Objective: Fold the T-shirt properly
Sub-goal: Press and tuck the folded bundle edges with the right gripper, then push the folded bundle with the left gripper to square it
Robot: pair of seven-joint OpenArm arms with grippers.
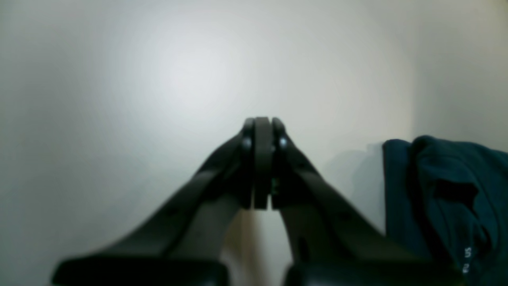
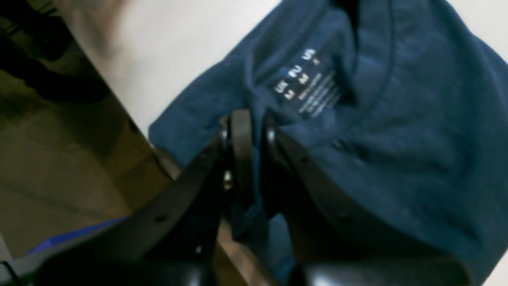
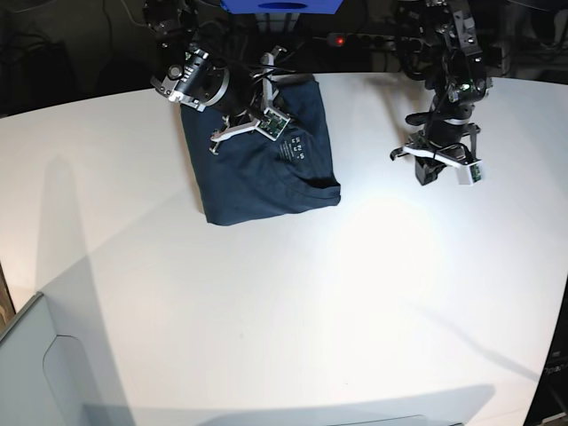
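the t-shirt (image 3: 266, 164) is laid on the white table (image 3: 293, 311), bunched into a rough rectangle toward the table's far edge, with its printed neck label (image 3: 294, 148) turned upward. some folding appears to be done already, judging by the compact shape, though the lower corner of the t-shirt is seen to splay and the surface is rumpled rather than flat.

the right gripper (image 2: 249, 131) is seen closed above the t-shirt: in the right wrist view the navy cloth lies on the table past the jaws, just below the neck label (image 2: 307, 85) and near the t-shirt's edge where it meets the table rim. no hold is taken; the gripper is only moving above the t-shirt.

the left gripper (image 1: 262, 131) is closed with nothing between its jaws, only bare table being seen past the tips. it is held well apart from the t-shirt (image 1: 444, 198), to one side of it, most likely parked so that the cloth is left free for the other arm. a thin pinch on soft fabric may slip if pulled quickly.
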